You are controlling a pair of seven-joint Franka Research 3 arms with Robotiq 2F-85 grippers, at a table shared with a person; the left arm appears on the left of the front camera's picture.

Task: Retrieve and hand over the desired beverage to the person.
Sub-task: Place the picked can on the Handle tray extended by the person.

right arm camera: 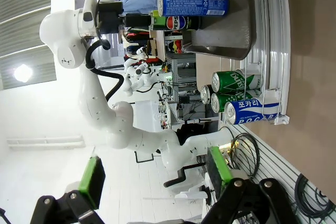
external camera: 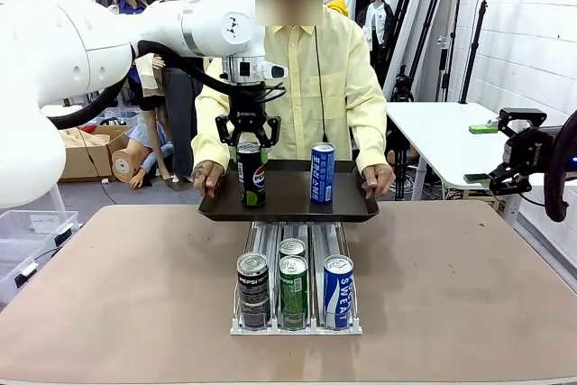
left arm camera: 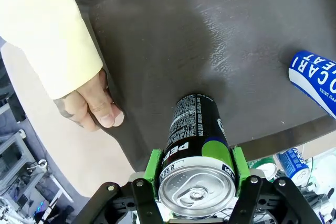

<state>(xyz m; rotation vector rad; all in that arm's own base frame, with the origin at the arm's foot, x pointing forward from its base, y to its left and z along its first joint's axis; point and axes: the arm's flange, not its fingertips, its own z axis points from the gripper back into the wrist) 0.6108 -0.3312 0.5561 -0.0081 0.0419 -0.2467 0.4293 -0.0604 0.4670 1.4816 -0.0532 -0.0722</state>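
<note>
The person [external camera: 317, 69] in a pale-yellow shirt stands at the far side and holds a dark tray [external camera: 288, 206] with both hands. My left gripper [external camera: 251, 143] is shut from above on a black Pepsi can [external camera: 251, 176], whose base is down at the tray's left part. In the left wrist view the green pads [left arm camera: 153, 165] clamp the can [left arm camera: 195, 129] over the tray floor [left arm camera: 210, 40], near the person's hand [left arm camera: 92, 106]. A blue can [external camera: 322, 173] stands upright on the tray to its right. My right gripper [right arm camera: 155, 177] is open and holds nothing, off at the table's right [external camera: 503, 151].
A clear rack [external camera: 296, 324] at the table's middle front holds a black Pepsi can [external camera: 253, 288], two green cans [external camera: 292, 290] and a blue can [external camera: 337, 288]. A white table [external camera: 442, 137] stands at the back right. Bare tabletop lies on both sides of the rack.
</note>
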